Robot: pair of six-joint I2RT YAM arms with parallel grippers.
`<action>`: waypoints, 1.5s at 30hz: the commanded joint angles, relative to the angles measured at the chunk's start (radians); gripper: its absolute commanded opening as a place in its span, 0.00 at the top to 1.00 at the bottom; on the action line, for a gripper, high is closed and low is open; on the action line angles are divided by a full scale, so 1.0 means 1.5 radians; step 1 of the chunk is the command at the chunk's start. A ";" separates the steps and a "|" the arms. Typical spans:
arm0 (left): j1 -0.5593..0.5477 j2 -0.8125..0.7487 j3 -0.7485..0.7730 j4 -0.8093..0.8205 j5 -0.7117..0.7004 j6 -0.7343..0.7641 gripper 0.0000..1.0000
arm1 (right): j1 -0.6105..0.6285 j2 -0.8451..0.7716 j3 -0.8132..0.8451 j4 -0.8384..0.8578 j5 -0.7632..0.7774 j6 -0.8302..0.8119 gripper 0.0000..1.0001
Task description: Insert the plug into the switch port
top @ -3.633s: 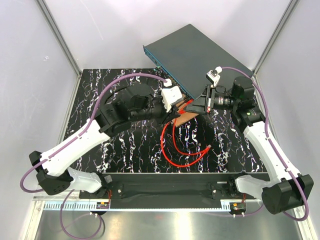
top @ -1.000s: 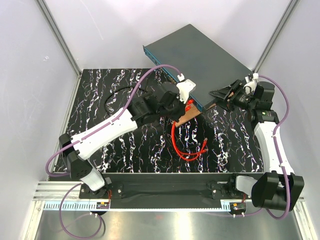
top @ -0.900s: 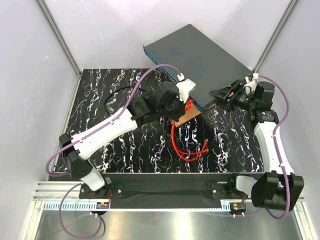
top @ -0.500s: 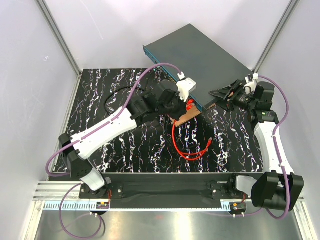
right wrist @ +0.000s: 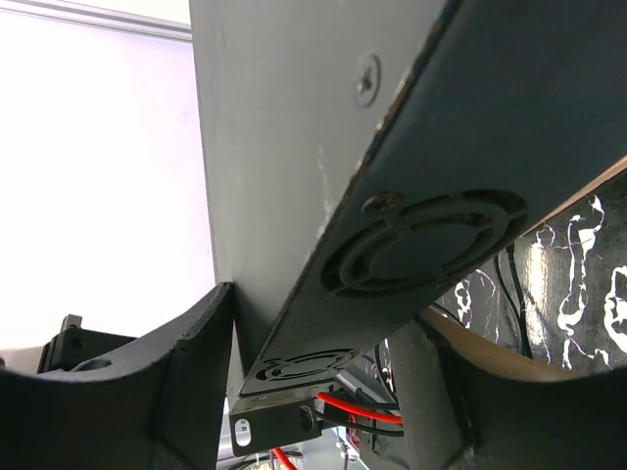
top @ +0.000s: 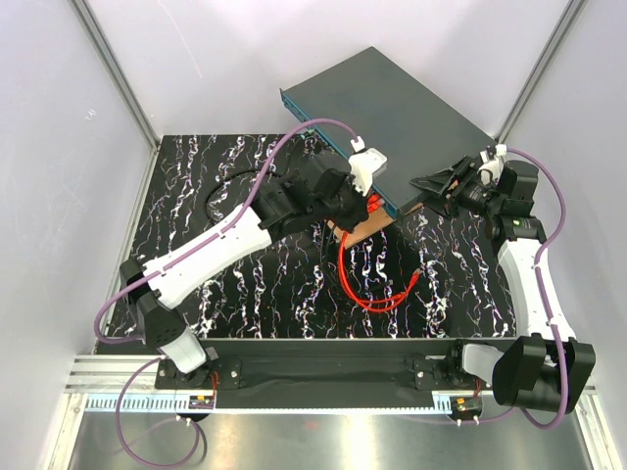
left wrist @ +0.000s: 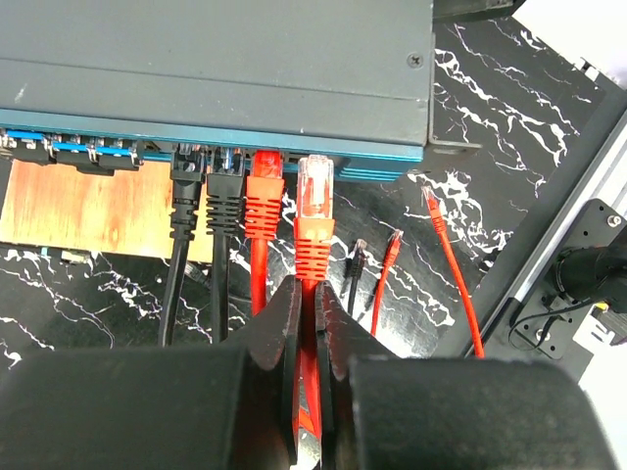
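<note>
The switch (top: 392, 108) is a flat dark-grey box with a teal front (left wrist: 377, 168); its row of switch ports (left wrist: 88, 149) runs along that face. My left gripper (left wrist: 306, 291) is shut on the red cable just behind the plug (left wrist: 314, 186). The plug's clear tip sits at the teal face, right of a plugged-in red connector (left wrist: 264, 186); whether it is seated I cannot tell. From above, the left gripper (top: 358, 204) is at the switch's front. My right gripper (right wrist: 318, 313) clamps the switch's (right wrist: 294, 147) end corner, one finger above and one below it, also seen from above (top: 428, 186).
Two black cables (left wrist: 201, 196) are plugged in left of the red ones. A wooden board (left wrist: 88, 211) lies under the switch's front. Loose red cable ends (left wrist: 392, 245) and a red loop (top: 377, 294) lie on the marbled table. A black coil (top: 230, 191) lies at the left.
The left arm has crept forward toward the switch front with the plug, dragging the red loop along. Earlier the right gripper moved from the front to the switch's right corner; it has stayed there.
</note>
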 commanded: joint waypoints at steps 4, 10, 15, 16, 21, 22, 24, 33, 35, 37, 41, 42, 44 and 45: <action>0.013 0.018 0.039 0.042 0.010 -0.022 1.00 | 0.004 0.009 -0.005 0.034 -0.005 -0.037 1.00; 0.020 0.019 0.039 0.041 0.010 -0.039 1.00 | 0.004 0.010 -0.004 0.029 -0.006 -0.041 1.00; 0.027 0.014 0.042 0.063 0.024 -0.048 1.00 | 0.003 0.010 -0.009 0.029 -0.006 -0.042 1.00; 0.027 0.015 0.046 0.065 0.030 -0.048 1.00 | 0.003 0.010 -0.010 0.029 -0.006 -0.043 1.00; 0.027 0.015 0.064 0.067 0.035 -0.052 1.00 | 0.004 0.010 -0.012 0.028 -0.008 -0.045 1.00; 0.028 0.015 0.069 0.070 0.037 -0.054 1.00 | 0.004 0.010 -0.012 0.028 -0.009 -0.045 1.00; 0.028 0.017 0.076 0.070 0.041 -0.058 1.00 | 0.004 0.011 -0.013 0.029 -0.009 -0.045 1.00; 0.027 0.032 0.072 0.085 0.059 -0.082 1.00 | 0.004 0.016 -0.011 0.035 -0.014 -0.041 1.00; 0.027 0.034 0.066 0.101 0.069 -0.087 1.00 | 0.004 0.015 -0.012 0.036 -0.016 -0.039 1.00; 0.027 0.037 0.068 0.109 0.082 -0.091 1.00 | 0.004 0.014 -0.014 0.036 -0.016 -0.038 1.00; 0.027 0.039 0.070 0.123 0.096 -0.096 1.00 | 0.004 0.016 -0.015 0.038 -0.018 -0.037 1.00; 0.027 0.038 0.071 0.124 0.098 -0.100 1.00 | 0.004 0.016 -0.015 0.036 -0.018 -0.038 1.00; 0.025 0.037 0.072 0.129 0.109 -0.106 1.00 | 0.004 0.016 -0.016 0.039 -0.018 -0.035 1.00; 0.023 0.035 0.073 0.129 0.110 -0.107 1.00 | 0.004 0.018 -0.017 0.039 -0.017 -0.033 1.00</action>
